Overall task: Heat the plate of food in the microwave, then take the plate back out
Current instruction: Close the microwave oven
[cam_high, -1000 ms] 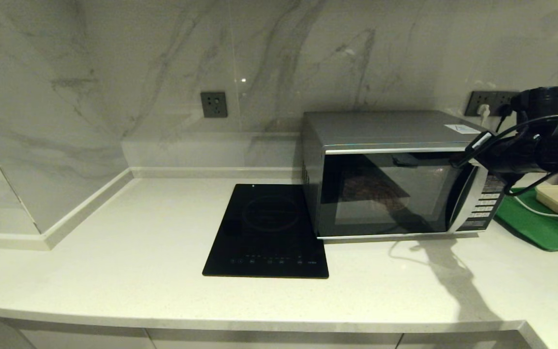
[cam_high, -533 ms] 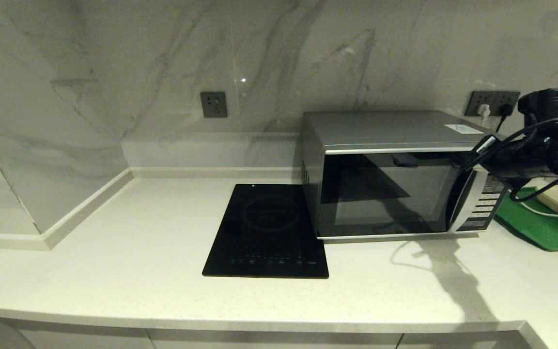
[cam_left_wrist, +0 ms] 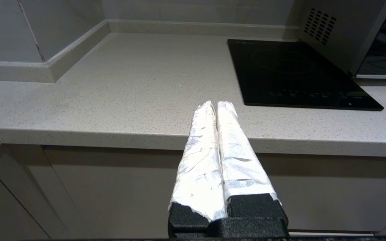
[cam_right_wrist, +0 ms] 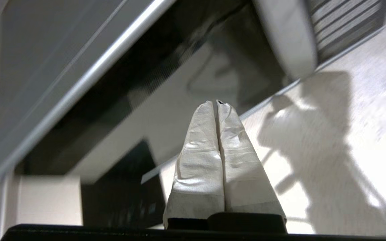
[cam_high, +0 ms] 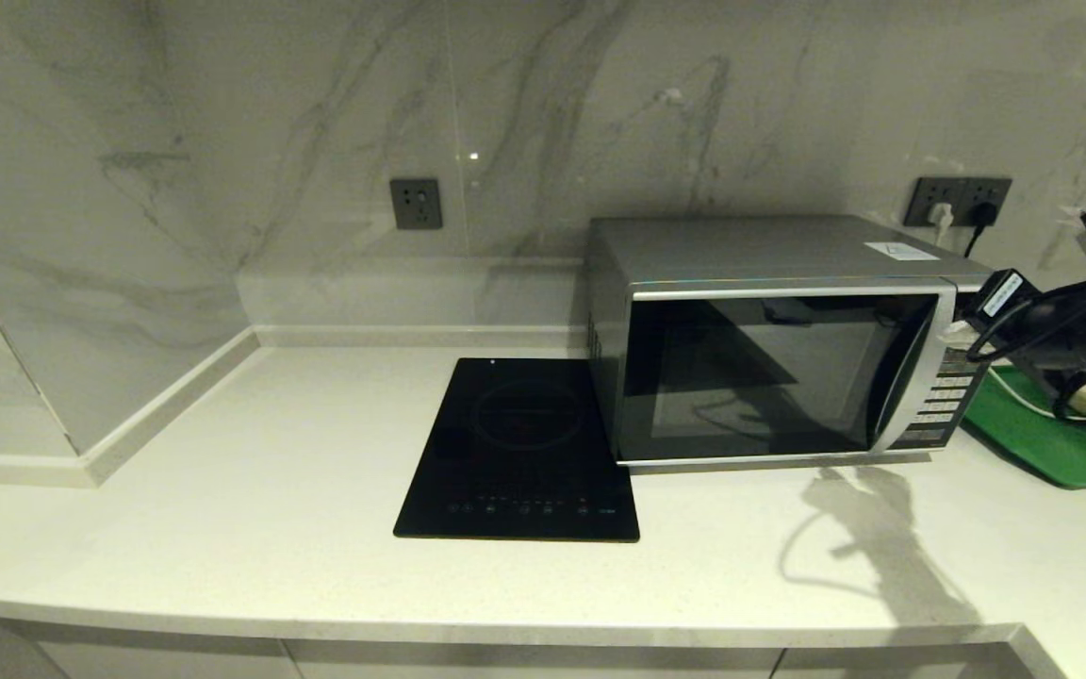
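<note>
One microwave (cam_high: 779, 339), right end effector (cam_right_wrist: 217, 102) just beside keypad

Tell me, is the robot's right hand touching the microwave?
Apart. In the right wrist view the shut right gripper hangs in the air in front of the microwave, with space between its tips and the glass door.

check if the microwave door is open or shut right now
Shut. In the head view the microwave has its dark glass door lying flush with the front, silver trim meeting the keypad panel with no gap.
</note>
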